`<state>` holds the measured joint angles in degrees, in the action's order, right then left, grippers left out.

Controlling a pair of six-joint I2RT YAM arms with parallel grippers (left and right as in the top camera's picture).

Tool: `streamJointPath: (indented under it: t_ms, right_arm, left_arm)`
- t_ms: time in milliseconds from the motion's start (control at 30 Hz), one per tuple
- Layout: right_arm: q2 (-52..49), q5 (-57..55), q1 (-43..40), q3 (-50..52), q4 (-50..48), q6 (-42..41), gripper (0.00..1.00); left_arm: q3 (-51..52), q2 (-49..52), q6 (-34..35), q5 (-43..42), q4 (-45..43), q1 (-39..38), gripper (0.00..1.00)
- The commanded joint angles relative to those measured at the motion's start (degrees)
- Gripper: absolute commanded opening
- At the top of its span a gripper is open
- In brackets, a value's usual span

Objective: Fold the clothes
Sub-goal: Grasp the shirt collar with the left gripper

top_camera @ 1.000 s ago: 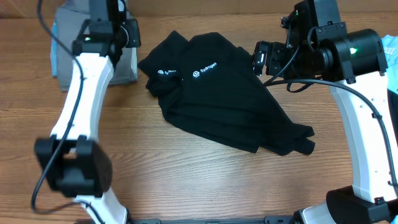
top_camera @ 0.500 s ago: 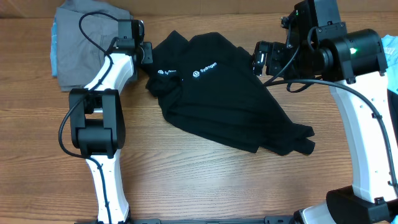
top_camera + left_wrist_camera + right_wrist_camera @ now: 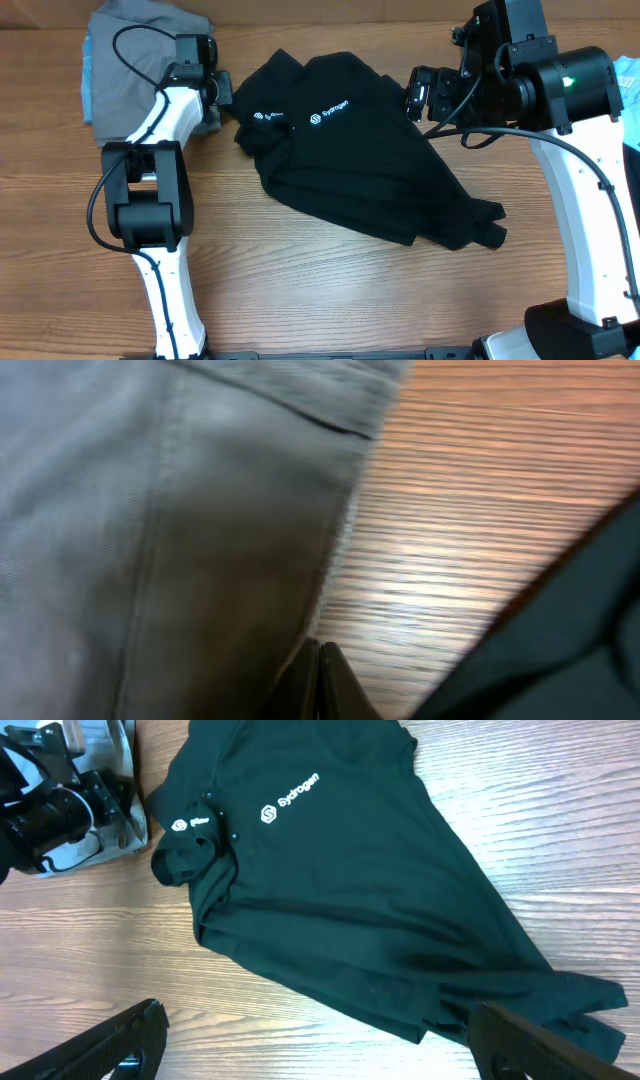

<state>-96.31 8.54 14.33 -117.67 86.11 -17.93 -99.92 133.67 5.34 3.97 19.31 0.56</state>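
Observation:
A black polo shirt (image 3: 350, 150) with white logos lies crumpled and spread across the middle of the wooden table; it also shows in the right wrist view (image 3: 340, 870). A grey garment (image 3: 130, 60) lies at the back left. My left gripper (image 3: 220, 88) is low at the grey garment's right edge, between it and the shirt's collar. In the left wrist view its fingers (image 3: 320, 680) are shut with nothing between them, over the grey garment's hem (image 3: 150, 530). My right gripper (image 3: 415, 95) hangs high above the shirt's right side, open wide and empty (image 3: 325, 1050).
A light blue cloth (image 3: 88, 70) pokes out from under the grey garment at the left edge. Another blue item (image 3: 632, 100) shows at the right edge. Bare wood (image 3: 330, 290) runs along the front of the table.
My left arm has swung down from above the grey garment to its right edge, then shifted slightly left. The right arm and the black shirt have not moved.

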Motion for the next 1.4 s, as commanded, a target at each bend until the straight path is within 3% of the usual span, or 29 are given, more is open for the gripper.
streamJointPath:
  t_ms: [0,367,600,800,1000,1067,1100,1133,1167,1267,1367]
  right_arm:
    - [-0.1,-0.6,-0.2,-0.3,-0.3,0.4,1.0]
    - [-0.1,-0.6,-0.2,-0.3,-0.3,0.4,1.0]
    - [-0.1,-0.6,-0.2,-0.4,-0.3,0.4,1.0]
    - [-0.1,-0.6,-0.2,-0.3,-0.3,0.4,1.0]
    - [-0.1,-0.6,-0.2,-0.3,-0.3,0.4,1.0]
    - [-0.1,-0.6,-0.2,-0.4,-0.3,0.4,1.0]
    - [-0.1,-0.6,-0.2,-0.3,-0.3,0.4,1.0]
    - [-0.1,-0.6,-0.2,-0.3,-0.3,0.4,1.0]
    - [-0.1,-0.6,-0.2,-0.3,-0.3,0.4,1.0]
    - [-0.1,-0.6,-0.2,-0.3,-0.3,0.4,1.0]
    - [-0.1,-0.6,-0.2,-0.3,-0.3,0.4,1.0]
  left_arm:
    - [-0.7,1.5,-1.5,4.4,0.7,2.1,0.04]
    - [-0.7,2.0,-1.0,5.3,1.2,7.7,0.04]
    - [-0.7,2.0,5.0,5.2,-1.0,11.8,0.04]
    - [-0.7,2.0,4.9,5.0,-1.3,12.5,0.04]
    - [-1.7,0.3,0.4,5.3,-1.1,9.4,0.13]
    - [-2.1,-1.8,0.2,5.1,0.6,8.0,0.2]
    - [-2.1,-2.7,0.2,4.4,1.7,7.5,0.27]
    - [-2.1,-4.8,0.2,1.0,4.6,6.3,0.69]
    - [-2.1,-6.0,0.2,-1.5,6.3,5.6,0.84]
    - [-2.1,-9.2,-0.2,-9.5,14.2,3.0,0.87]
    - [-2.1,-10.5,-0.2,-14.9,20.9,1.3,0.83]
